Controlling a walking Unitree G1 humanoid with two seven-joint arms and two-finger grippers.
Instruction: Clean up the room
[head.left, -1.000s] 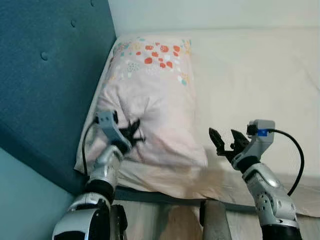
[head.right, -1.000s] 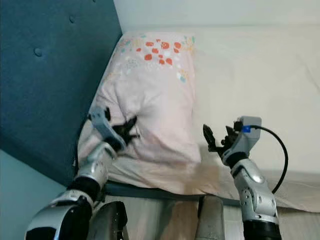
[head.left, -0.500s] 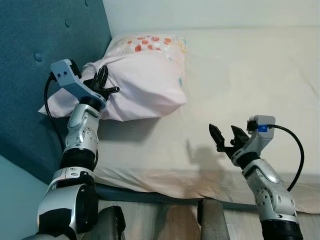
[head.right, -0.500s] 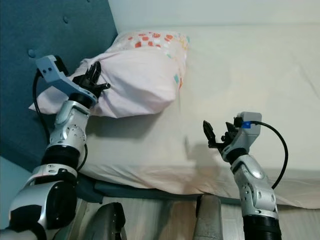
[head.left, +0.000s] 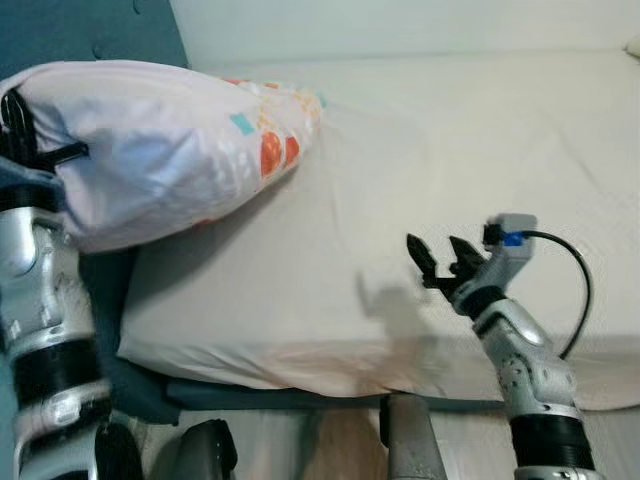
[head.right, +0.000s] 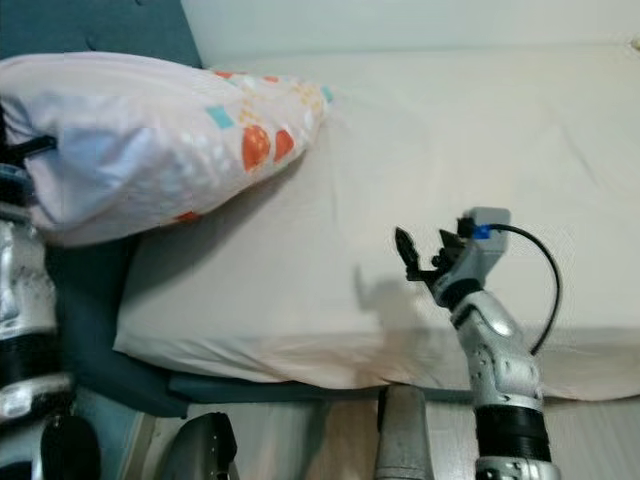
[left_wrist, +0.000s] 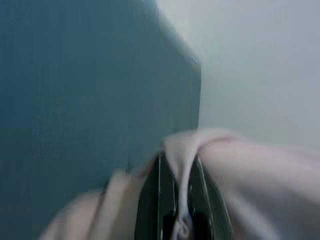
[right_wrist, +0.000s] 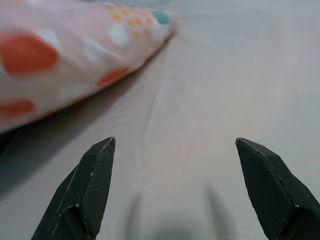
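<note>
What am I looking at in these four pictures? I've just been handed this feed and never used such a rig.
It is a humanoid robot with two silver arms. The two wide pictures come from cameras on its head, looking down at a bed with a cream sheet. The other two come from cameras on its wrists, looking along each hand's black fingers. The left hand is shut on a fold of the pink patterned pillow, holding its near end up beside the teal headboard. The right hand hovers open over the sheet, holding nothing.
</note>
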